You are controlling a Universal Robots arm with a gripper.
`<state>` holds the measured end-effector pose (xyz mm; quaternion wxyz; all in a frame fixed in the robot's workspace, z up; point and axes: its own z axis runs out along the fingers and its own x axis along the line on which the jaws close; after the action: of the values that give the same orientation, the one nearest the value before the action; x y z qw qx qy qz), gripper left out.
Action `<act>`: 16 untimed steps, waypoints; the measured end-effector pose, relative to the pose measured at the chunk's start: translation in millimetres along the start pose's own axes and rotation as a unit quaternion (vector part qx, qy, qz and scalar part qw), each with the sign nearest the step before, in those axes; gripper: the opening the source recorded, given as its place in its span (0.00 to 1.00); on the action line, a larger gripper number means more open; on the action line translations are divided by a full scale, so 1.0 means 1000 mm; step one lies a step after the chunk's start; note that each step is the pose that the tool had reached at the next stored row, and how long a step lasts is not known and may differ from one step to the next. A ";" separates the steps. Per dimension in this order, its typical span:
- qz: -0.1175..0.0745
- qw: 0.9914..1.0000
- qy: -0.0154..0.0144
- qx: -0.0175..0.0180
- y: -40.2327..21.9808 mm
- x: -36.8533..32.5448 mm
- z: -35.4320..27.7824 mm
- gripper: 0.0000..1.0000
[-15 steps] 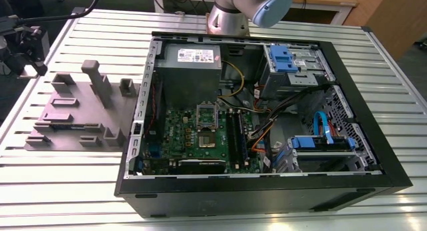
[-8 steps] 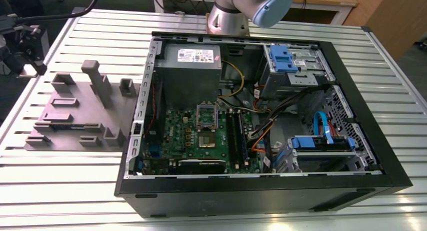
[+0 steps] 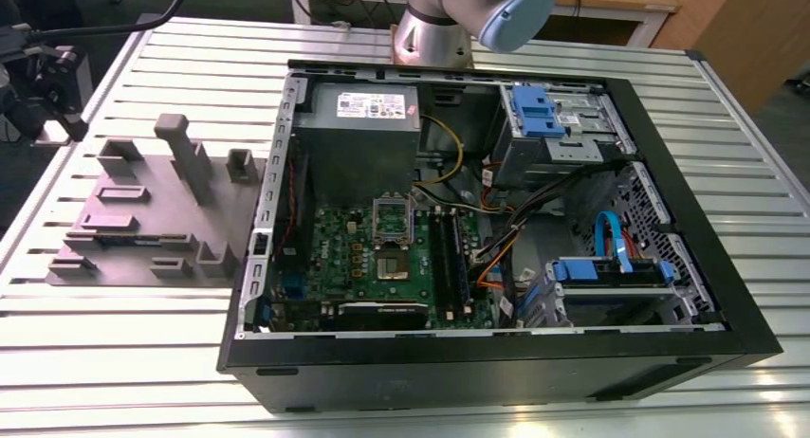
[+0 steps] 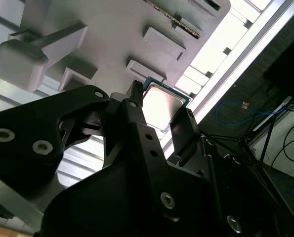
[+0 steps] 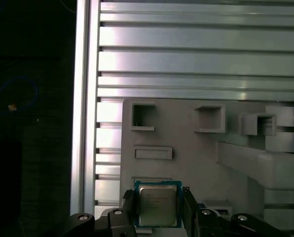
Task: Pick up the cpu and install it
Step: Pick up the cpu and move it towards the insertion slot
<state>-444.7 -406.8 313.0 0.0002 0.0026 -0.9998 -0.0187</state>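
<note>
Gripper: in the first wrist view the gripper point(image 5: 158, 193) is seen well above the table, by one edge of the grey parts fixture point(image 5: 196, 158). Its two black fingers point(image 5: 128, 207) are set against opposite edges of the chip, and it is judged to be clamped on it.
Cpu: the cpu point(image 5: 157, 205) is held between those fingers, with its dull metal top towards the camera and a thin green rim showing round it.
Seat: a shallow recess point(image 5: 151, 179) of the fixture is partly covered by the chip. The chip does not rest there but is raised well clear. In the second wrist view its corner is seen overlapping the bright table slats, which fits a clear lift.
Setting: the fixture lies on a slatted metal table point(image 5: 201, 61), beside the open computer case point(image 3: 506, 362) on the exterior view's left.
Done: the chip is reached and gripped, as far as can be judged.
Left: the carry and the install are not yet done. The socket frame point(image 3: 394, 220) on the motherboard point(image 3: 348, 258) is seen inside the case, well apart from the fixture.
</note>
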 end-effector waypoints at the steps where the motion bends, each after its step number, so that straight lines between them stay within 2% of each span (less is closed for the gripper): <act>1: 0.000 1.000 0.000 0.000 0.0000 0.0000 -0.0003 0.47; 16: 0.000 1.000 0.000 0.000 0.0001 0.0000 -0.0039 0.47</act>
<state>-444.7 -406.8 316.9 0.0002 0.0026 -0.9998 -0.0187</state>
